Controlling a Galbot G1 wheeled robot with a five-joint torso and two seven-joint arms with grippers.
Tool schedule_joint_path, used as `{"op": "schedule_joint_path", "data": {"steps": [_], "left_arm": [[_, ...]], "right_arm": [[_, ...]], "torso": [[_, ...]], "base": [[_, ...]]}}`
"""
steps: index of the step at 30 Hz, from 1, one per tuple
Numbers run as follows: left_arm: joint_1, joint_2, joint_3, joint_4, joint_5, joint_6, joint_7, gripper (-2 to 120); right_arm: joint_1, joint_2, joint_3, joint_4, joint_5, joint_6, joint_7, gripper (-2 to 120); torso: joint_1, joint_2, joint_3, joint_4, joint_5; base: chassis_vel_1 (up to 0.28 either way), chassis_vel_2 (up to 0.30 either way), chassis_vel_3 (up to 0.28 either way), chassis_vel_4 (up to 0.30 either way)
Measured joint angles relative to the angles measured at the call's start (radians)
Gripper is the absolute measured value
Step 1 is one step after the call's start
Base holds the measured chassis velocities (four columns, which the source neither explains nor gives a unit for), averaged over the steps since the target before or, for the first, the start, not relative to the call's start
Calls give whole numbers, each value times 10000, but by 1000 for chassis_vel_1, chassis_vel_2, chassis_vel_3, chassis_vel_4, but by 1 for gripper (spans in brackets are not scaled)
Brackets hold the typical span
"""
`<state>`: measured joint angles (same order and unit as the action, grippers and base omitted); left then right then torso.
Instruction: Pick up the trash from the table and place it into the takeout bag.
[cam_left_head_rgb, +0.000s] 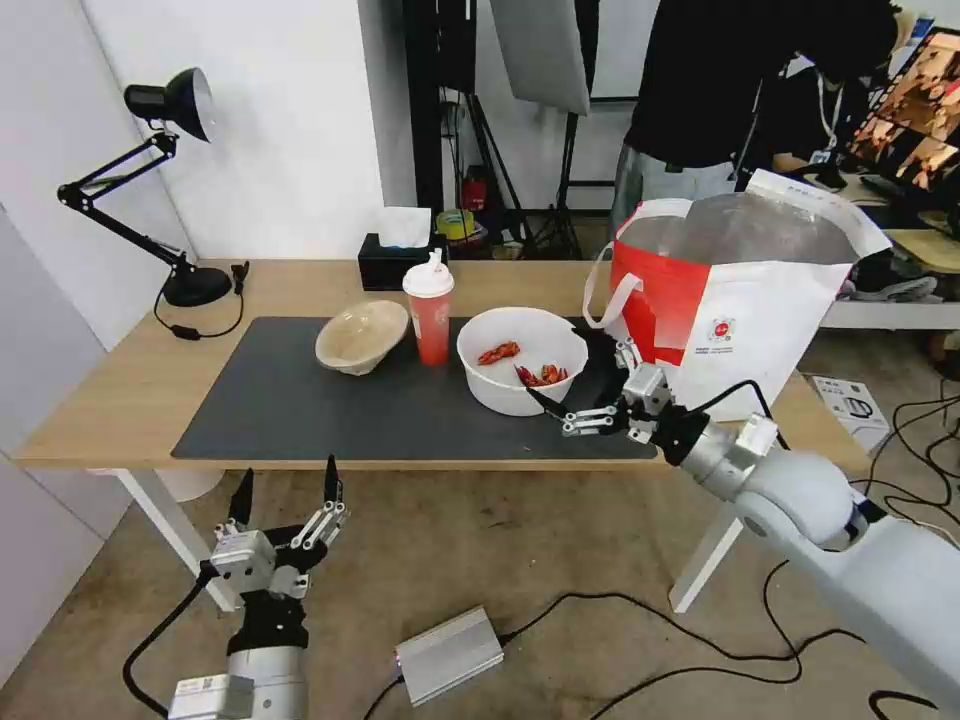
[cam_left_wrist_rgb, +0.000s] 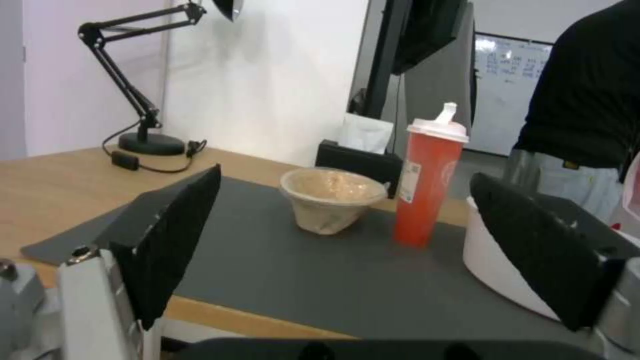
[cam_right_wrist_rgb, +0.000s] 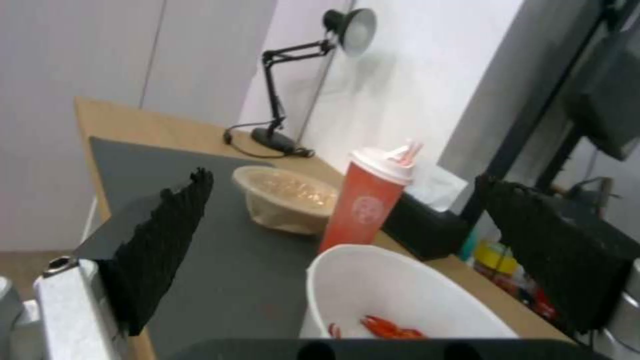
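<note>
On the dark mat of the table stand a beige paper-pulp bowl, a red drink cup with a white lid and straw, and a large white bowl holding red crayfish scraps. The takeout bag stands open at the table's right end. My right gripper is open just to the right of the white bowl's near rim, and its fingers frame that bowl. My left gripper is held open in front of the table's front edge, pointing at the beige bowl and cup.
A black tissue box sits behind the cup. A black desk lamp stands at the table's far left corner with its cord on the wood. A person stands behind the bag. A grey box and cables lie on the floor.
</note>
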<state>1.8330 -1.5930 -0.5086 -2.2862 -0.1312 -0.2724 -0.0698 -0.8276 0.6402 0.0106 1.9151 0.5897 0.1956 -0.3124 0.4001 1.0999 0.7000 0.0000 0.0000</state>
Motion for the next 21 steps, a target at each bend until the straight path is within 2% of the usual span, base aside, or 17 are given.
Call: {"op": "schedule_joint_path", "data": {"steps": [7, 21], "left_arm": [[54, -6, 18, -11, -22, 6, 6, 100], [21, -11, 41, 78, 6, -45, 17, 100]], "right_arm": [[1305, 73, -1301, -726, 186, -296, -748, 100], [2899, 389, -2525, -1670, 290, -399, -1383, 100]], "torso": [[0, 0, 0, 0, 0], [-1, 0, 0, 0, -1]], "base": [[0, 0, 0, 0], [0, 0, 0, 0]]}}
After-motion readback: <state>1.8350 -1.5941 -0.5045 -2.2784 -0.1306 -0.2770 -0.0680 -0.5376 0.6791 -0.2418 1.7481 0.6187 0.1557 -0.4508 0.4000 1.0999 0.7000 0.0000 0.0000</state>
